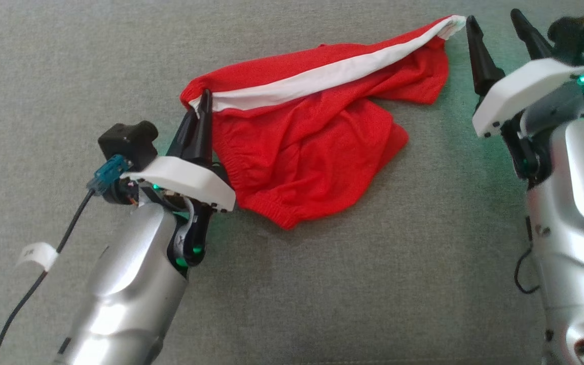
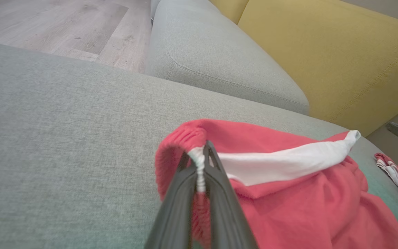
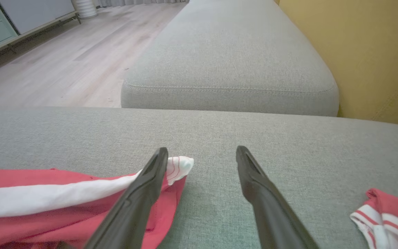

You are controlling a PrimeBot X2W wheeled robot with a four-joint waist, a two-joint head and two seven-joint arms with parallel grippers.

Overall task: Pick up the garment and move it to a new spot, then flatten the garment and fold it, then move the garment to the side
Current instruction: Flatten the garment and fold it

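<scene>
Garment (image 1: 312,147) crumpled on sofa (image 1: 69,76); left gripper (image 1: 205,96) pinches its waistband corner; right gripper (image 1: 493,17) wide open, empty, stripe end just beside one finger.

Near side: bare seat cushion (image 1: 322,294) is lying open between the two arms.
Centre: crumpled red garment (image 1: 312,152) is spreading across the cushion from gripper to gripper.
Left: left gripper (image 1: 203,99), clamped on the garment's waistband, is blocking that end.
Right: right gripper (image 1: 495,17), fingers spread, is standing at the garment's white tip.
Far right: second red-and-white cloth (image 3: 389,221) is lying apart on the cushion.
Back right: yellow backrest (image 2: 323,52) is closing off that side.
</scene>
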